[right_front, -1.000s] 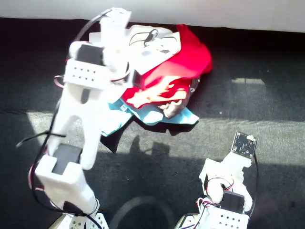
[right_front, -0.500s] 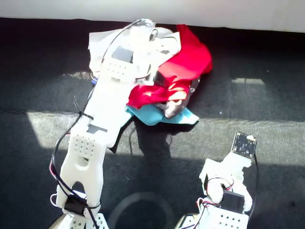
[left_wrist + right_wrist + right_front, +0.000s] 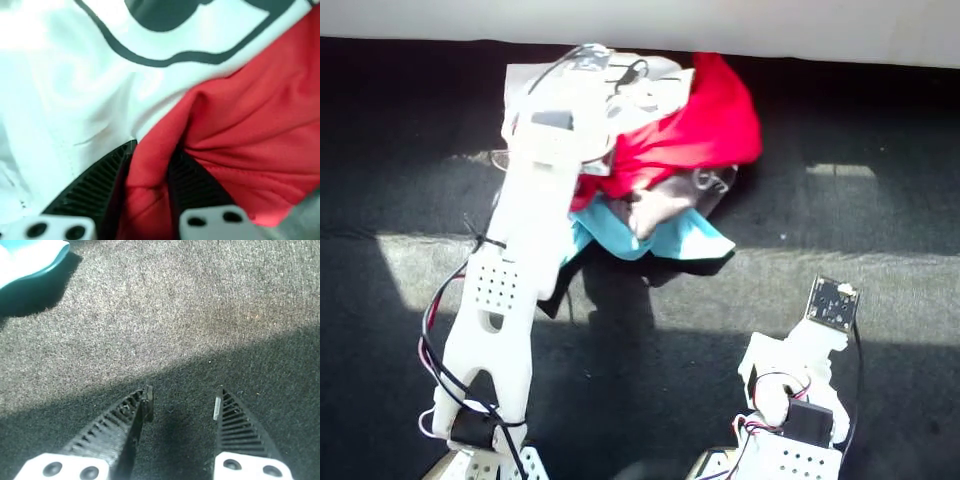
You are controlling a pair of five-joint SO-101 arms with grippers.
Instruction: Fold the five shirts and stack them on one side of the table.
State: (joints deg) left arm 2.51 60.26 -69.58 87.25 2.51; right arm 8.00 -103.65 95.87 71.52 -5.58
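A heap of shirts lies at the table's far edge in the high view: a red shirt [image 3: 705, 125] on top, a white shirt with black print [image 3: 655, 80] behind it, a light blue shirt [image 3: 675, 238] and a greyish one [image 3: 660, 200] underneath. My left gripper [image 3: 155, 150] is shut on a fold of the red shirt [image 3: 250, 130], next to the white shirt [image 3: 75, 90]. Its arm [image 3: 535, 210] stretches over the heap's left side. My right gripper [image 3: 182, 402] stands open over bare dark carpet, near the front right.
The table is covered in dark carpet [image 3: 840, 230] with a sunlit band across the middle. A white wall [image 3: 820, 25] runs along the far edge. The right arm [image 3: 800, 390] sits folded at the front right. A corner of the blue shirt [image 3: 30, 260] shows ahead of it.
The left arm came down onto the heap, took hold of the red shirt and drew it leftward, bunching it and uncovering more blue and grey cloth. The right arm stayed still.
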